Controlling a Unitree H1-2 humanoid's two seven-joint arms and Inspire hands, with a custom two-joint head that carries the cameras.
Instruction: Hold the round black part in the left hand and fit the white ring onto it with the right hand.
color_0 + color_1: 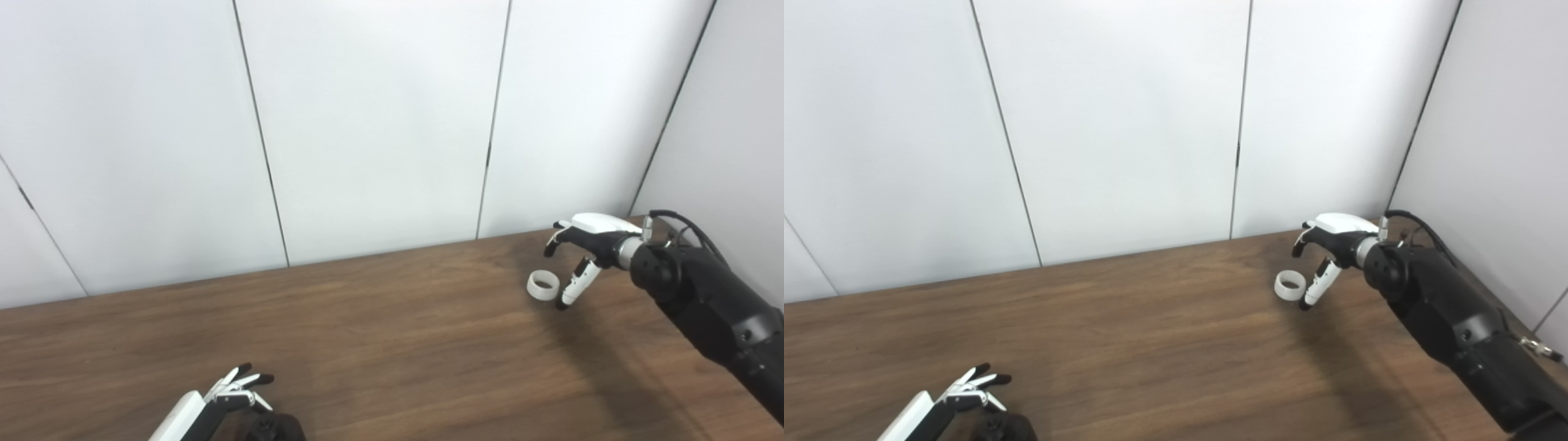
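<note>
White ring [543,285]: flat on the brown table [392,343], hole facing up, right of centre in the frame, near the far edge.
Right hand [582,254]: hovers over and just right of the ring, fingers spread and curled downward, holding nothing; thumb tip [565,300] just beside the ring's right rim, contact unclear.
Ring from fingers: to the left and below, inside the open span.
Black part [272,427]: bottom left of the frame, cut by the edge, shape unclear.
Left hand [236,392]: just above the black part, fingers spread, not gripping it.
Nearer hand: right to ring, left to black part.
Likely next: right fingers close across the ring's rim.
</note>
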